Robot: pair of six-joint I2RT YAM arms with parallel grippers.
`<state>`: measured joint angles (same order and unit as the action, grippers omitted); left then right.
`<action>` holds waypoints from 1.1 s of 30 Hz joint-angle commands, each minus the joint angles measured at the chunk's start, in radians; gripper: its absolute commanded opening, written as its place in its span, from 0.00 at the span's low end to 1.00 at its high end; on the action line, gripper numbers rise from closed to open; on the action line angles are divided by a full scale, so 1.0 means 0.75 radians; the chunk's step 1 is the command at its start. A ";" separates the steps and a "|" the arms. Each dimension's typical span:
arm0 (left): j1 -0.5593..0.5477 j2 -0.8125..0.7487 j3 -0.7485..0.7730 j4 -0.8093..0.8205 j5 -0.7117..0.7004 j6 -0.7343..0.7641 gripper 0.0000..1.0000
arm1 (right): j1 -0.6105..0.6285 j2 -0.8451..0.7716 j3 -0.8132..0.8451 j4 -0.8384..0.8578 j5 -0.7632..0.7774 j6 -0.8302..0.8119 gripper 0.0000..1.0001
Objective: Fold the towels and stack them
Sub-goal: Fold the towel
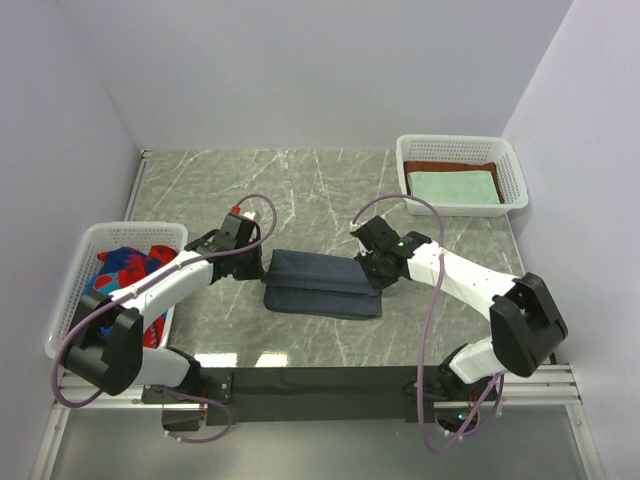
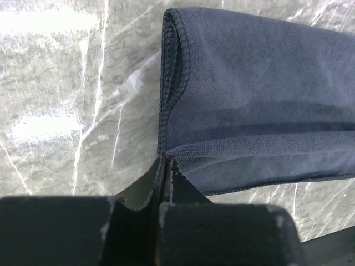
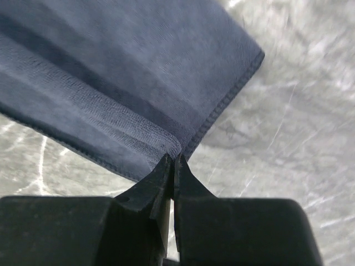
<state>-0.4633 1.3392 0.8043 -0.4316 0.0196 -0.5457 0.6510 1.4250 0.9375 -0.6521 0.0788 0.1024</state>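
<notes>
Matt, fuzzy terry-cloth slate-blue towel [image 1: 322,283] lies on a glossy marble-look table [image 1: 300,190]; white plastic-mesh basket [image 1: 510,180].

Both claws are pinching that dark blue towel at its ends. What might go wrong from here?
The left gripper and right gripper each pinch only a thin bit of edge on the dark blue towel, so a corner might slip free and the fold sag. At the left end the layers gape apart, so pulling may open the fold or leave it crooked.
</notes>
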 commanded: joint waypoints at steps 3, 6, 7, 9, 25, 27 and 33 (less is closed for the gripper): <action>-0.006 -0.016 -0.009 -0.032 -0.057 -0.037 0.01 | 0.005 0.070 0.073 -0.165 0.103 0.107 0.00; -0.008 -0.035 -0.021 -0.032 -0.047 -0.048 0.01 | 0.003 0.074 0.047 -0.151 0.106 0.135 0.00; -0.010 -0.047 -0.031 -0.030 -0.047 -0.048 0.01 | 0.005 0.072 0.037 -0.147 0.102 0.144 0.00; -0.008 -0.055 -0.040 -0.032 -0.049 -0.050 0.01 | 0.003 0.068 0.026 -0.139 0.091 0.156 0.00; -0.033 -0.067 -0.058 -0.038 -0.055 -0.066 0.01 | 0.020 0.045 0.014 -0.133 0.102 0.178 0.03; -0.037 -0.074 -0.058 -0.040 -0.049 -0.070 0.01 | 0.026 0.047 0.014 -0.141 0.085 0.178 0.04; -0.049 -0.129 -0.113 -0.038 -0.036 -0.113 0.12 | 0.075 0.049 0.012 -0.145 0.044 0.184 0.15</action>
<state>-0.4950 1.2854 0.7391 -0.4511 0.0086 -0.6071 0.6880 1.4826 0.9478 -0.7273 0.1104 0.2333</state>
